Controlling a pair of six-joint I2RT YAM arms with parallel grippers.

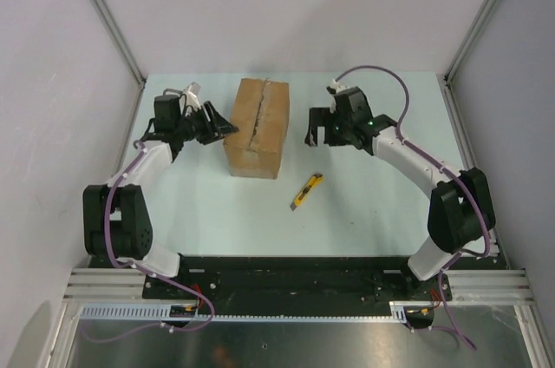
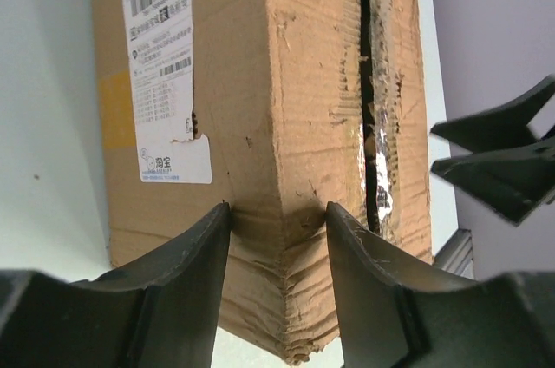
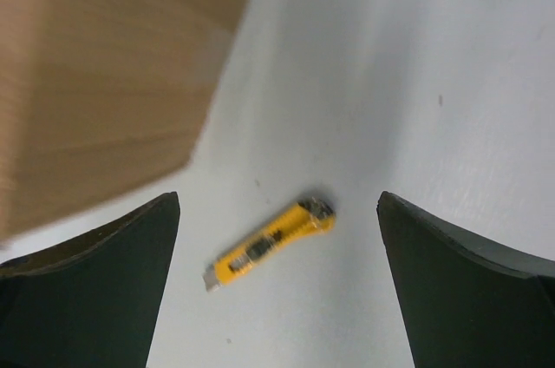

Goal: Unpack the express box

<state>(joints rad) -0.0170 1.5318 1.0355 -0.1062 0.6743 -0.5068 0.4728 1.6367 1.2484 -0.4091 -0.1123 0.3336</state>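
Identify the left arm (image 1: 143,168) and the right arm (image 1: 416,164) by their white link shells set between bulky black joint housings, each served by a purple cable (image 1: 386,70) routed along the outside. The left pincer (image 2: 277,212) and the right pincer (image 3: 277,203) carry matte black fingers (image 2: 186,272) that taper to blunt tips. On the right wrist housing, look for a small green indicator light (image 1: 371,122).
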